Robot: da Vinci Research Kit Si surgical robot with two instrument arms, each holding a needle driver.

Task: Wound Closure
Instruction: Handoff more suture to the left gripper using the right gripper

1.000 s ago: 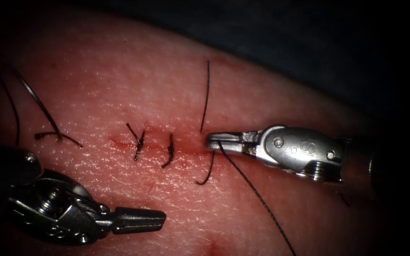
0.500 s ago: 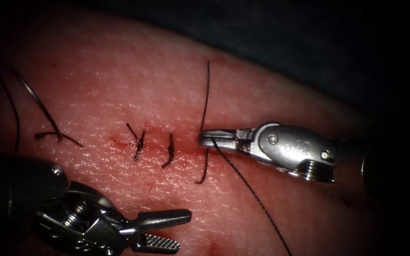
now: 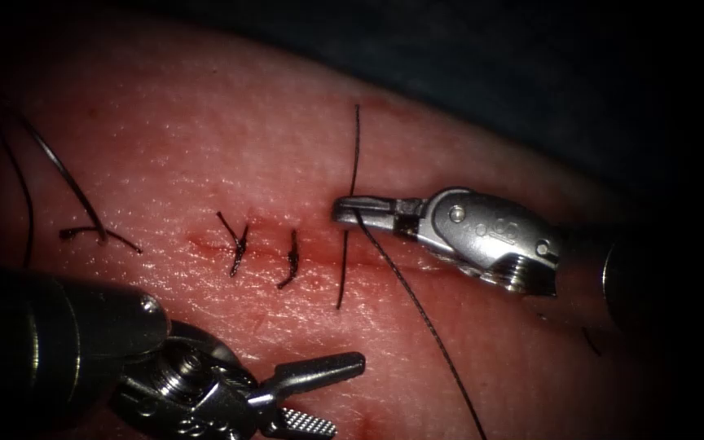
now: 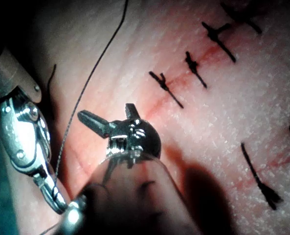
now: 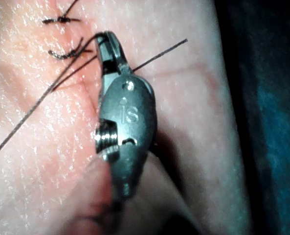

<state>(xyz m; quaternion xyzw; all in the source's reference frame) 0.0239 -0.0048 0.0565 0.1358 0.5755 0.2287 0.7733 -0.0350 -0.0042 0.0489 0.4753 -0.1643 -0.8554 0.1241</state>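
Tissue, pink and moist, carries a horizontal cut with two tied stitches across it. At the cut's right end the right tool, reaching in from the right, has its jaws pressed together on the thread; one strand runs up and down across the cut beside the tips, another trails away toward the lower right. The left tool hovers below the cut on the left side with its jaws spread and holds nothing; the left wrist view shows the same gape. A thin dark curve that may be the needle lies on the tissue well left of the cut, in no tool. The thread looks fine, limp and slippery, easily frayed, so it is probably best pinched flat between the jaw pads near the stitch. The tissue looks soft and yielding.
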